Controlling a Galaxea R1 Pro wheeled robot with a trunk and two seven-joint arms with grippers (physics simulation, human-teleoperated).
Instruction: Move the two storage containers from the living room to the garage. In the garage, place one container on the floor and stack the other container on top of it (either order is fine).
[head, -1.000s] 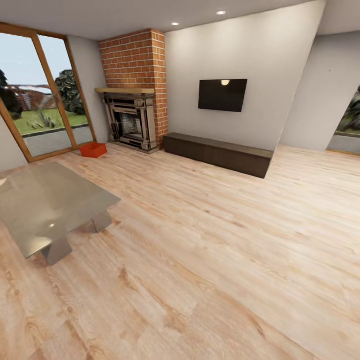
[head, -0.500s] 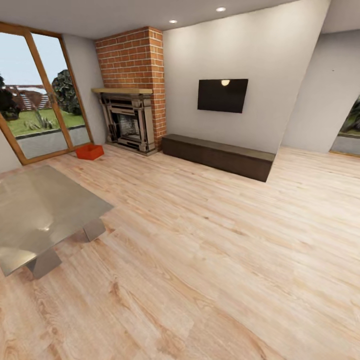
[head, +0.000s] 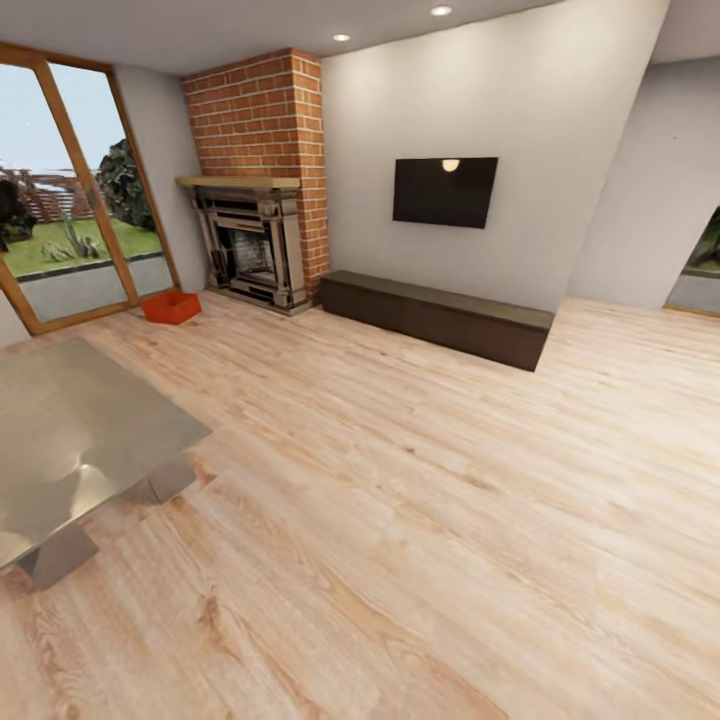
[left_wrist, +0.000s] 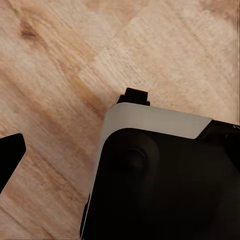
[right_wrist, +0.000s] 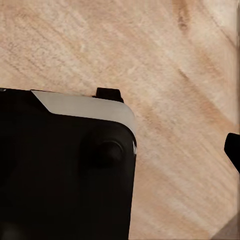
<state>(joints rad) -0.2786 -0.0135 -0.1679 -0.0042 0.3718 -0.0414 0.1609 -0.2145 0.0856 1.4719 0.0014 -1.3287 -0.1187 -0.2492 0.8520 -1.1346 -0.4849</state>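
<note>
Head view: 1 orange-red bin (head: 170, 307) sits on the wood floor (head: 400, 500) by the glass doors (head: 70, 200), near the brick fireplace (head: 255, 215). A grey table (head: 70, 440) stands at left.

Left wrist view: the robot's base (left_wrist: 160, 180) over planks; a dark finger tip (left_wrist: 9, 155) at the edge, claw state unclear.

Right wrist view: the same base (right_wrist: 65, 170) and planks; a dark tip (right_wrist: 233, 149) at the edge, claw state unclear.

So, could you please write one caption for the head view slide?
Living room: orange-red storage container on wood-plank floor between glass doors and brick fireplace.
</note>
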